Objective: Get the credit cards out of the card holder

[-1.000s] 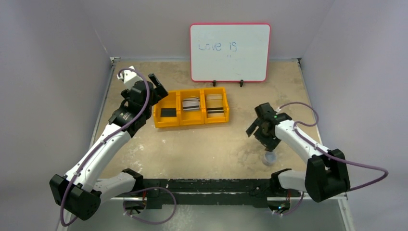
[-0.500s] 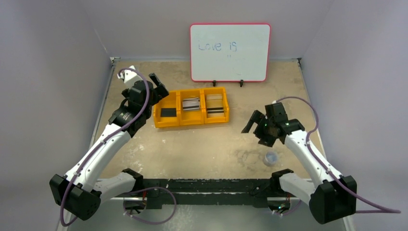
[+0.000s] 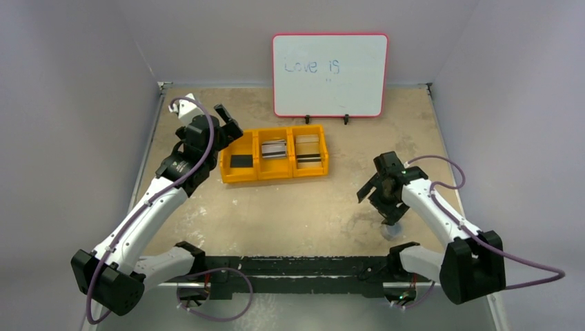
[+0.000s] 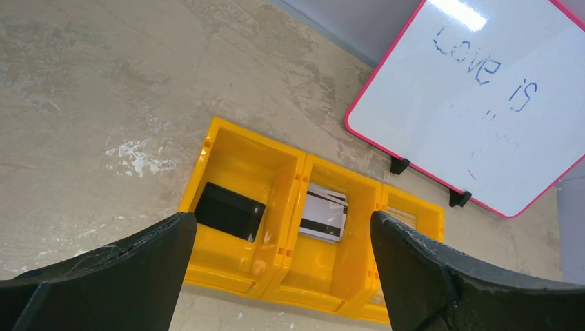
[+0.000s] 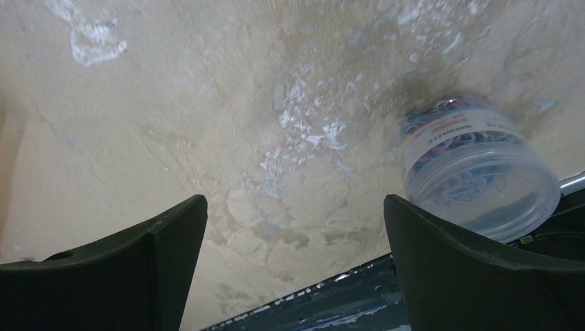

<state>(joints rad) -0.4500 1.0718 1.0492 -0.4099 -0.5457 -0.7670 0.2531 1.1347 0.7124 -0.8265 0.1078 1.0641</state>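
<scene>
The left hand [image 3: 226,123] and right hand [image 3: 376,181] are both spread and hold nothing. The cards [image 4: 230,210] lie in the yellow bin [image 4: 255,136]; no wallet shows, so locate it before reaching.

Left arm [image 3: 138,222] and right arm [image 3: 429,204]: white link shells, black joint housings, blocky black shoulders. A purple cable [image 3: 528,259] loops along each. Fingers [image 4: 103,276] matte black, broad, wedge-shaped.

The left jaws partly cover the yellow bin [image 4: 241,148] at its right end.
</scene>
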